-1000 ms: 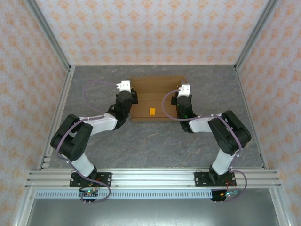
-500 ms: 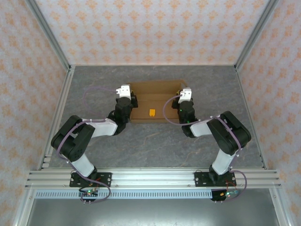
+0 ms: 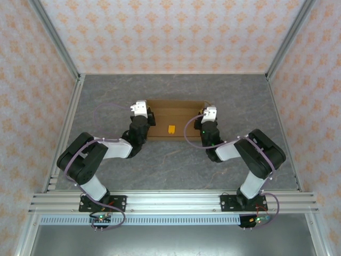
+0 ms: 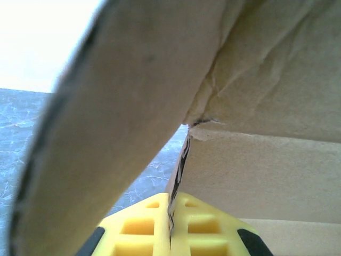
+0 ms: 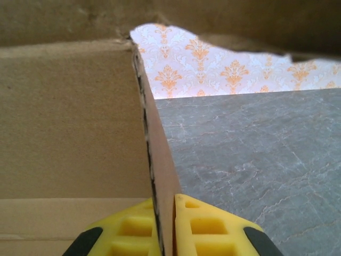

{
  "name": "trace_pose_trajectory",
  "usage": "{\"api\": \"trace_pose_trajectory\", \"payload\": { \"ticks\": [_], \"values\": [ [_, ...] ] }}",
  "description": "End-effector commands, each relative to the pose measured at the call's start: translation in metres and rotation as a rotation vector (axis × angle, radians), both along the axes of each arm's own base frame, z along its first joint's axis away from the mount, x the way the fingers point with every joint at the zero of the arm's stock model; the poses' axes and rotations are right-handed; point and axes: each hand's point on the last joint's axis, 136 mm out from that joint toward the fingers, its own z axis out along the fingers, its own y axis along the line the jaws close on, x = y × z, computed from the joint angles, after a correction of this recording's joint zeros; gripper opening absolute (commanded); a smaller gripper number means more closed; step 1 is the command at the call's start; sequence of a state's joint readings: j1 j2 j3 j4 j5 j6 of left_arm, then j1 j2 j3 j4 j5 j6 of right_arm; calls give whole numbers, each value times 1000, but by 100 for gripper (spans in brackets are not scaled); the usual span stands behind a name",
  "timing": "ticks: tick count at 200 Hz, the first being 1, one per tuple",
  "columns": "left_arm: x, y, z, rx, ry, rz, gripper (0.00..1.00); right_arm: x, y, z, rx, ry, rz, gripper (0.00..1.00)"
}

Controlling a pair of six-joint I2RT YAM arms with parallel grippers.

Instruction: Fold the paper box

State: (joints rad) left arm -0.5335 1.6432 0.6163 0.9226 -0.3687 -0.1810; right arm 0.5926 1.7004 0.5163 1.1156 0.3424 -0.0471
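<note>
At opposite ends, left tool (image 4: pixel 170 226) and right tool (image 5: pixel 165 226) pinch the brown paper box (image 3: pixel 178 113).

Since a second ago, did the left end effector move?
Yes. The left end effector came nearer the front rail, away from the back wall, gripping the paper box.

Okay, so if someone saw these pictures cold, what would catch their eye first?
The brown paper box in the middle of the grey table, clamped at both ends. The left gripper and right gripper each pinch a side wall between yellow pads. A small orange-yellow piece sits on the cardboard near its front edge.
</note>
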Motion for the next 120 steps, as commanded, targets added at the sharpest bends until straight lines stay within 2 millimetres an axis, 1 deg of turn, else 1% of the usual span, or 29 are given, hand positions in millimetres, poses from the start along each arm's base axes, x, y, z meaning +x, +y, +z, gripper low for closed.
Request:
{"api": "trace_pose_trajectory", "payload": {
  "ticks": [1, 46, 90, 120],
  "values": [
    [-12, 9, -22, 65, 68, 33, 0, -10, -9, -13, 11, 38, -43, 9],
    [-22, 17, -34, 77, 76, 57, 1, -15, -14, -15, 4, 30, -46, 10],
    [-27, 21, -46, 71, 98, 68, 3, -23, -17, -28, 7, 57, -42, 11],
    [-29, 22, -47, 76, 99, 67, 4, -24, -17, -30, 12, 57, -41, 12]
  ]
}}
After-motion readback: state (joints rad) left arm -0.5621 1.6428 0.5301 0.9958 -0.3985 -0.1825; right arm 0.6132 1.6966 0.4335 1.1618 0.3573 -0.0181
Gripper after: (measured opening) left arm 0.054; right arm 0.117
